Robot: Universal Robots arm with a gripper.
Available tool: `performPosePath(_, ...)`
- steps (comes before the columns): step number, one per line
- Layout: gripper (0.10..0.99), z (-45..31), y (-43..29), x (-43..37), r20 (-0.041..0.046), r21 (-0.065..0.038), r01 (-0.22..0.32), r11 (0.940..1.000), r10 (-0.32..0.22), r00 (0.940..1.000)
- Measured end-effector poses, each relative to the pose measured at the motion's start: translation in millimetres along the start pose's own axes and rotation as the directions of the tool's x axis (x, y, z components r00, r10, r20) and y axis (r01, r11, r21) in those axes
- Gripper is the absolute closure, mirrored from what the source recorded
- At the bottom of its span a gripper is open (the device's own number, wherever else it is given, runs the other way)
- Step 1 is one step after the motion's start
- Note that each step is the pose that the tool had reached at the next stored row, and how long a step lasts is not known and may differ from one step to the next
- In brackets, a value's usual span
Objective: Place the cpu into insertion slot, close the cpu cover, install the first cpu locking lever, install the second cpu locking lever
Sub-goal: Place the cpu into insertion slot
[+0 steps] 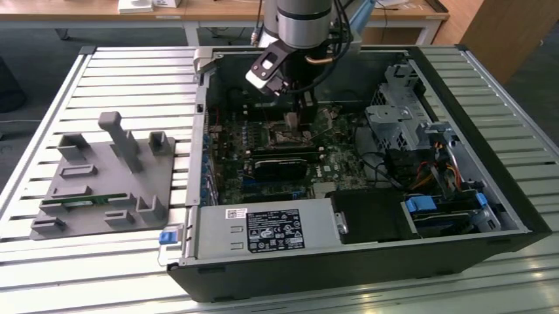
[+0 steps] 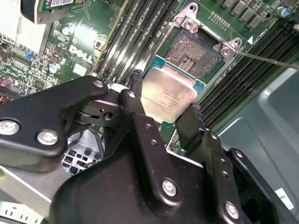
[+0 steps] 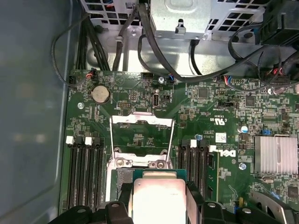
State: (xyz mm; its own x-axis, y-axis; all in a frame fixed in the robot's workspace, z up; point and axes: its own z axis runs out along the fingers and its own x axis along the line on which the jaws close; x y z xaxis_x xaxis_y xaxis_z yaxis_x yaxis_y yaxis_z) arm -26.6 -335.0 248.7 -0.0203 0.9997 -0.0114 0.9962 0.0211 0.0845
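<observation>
Your one gripper (image 2: 166, 100) has its two black fingers (image 2: 191, 122) clamped on opposite edges of the single cpu (image 2: 170, 93), so the jaws are closed on the chip and not on each other. The cpu sits low over the one socket (image 2: 194, 51), silvery top up, covering the half of the socket nearest the gripper, while the far half with its contact field lies bare. You cannot tell from either wrist view whether the chip touches the socket. The one cover (image 3: 140, 119), a thin silvery frame with an open centre, is swung open on the side of the socket away from the gripper. One thin wire lever (image 2: 266, 59) runs off from a corner of the socket. Two banks of long black memory slots (image 3: 84, 172) flank the socket, one on each side. Beyond the cover from the socket lies one round coin battery (image 3: 100, 94). In the exterior view the gripper (image 1: 292, 121) hangs right over the socket, inside the one open computer case (image 1: 489, 196). One grey tray (image 1: 88, 196) lies well apart from the socket, outside the case toward the exterior view's left.
</observation>
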Motion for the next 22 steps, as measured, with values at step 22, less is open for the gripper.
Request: performPosePath(22, 0.549, 12.6, -1.6, 4.9, 0.0033, -0.001, 0.0, 1.0, 0.0, 1.0)
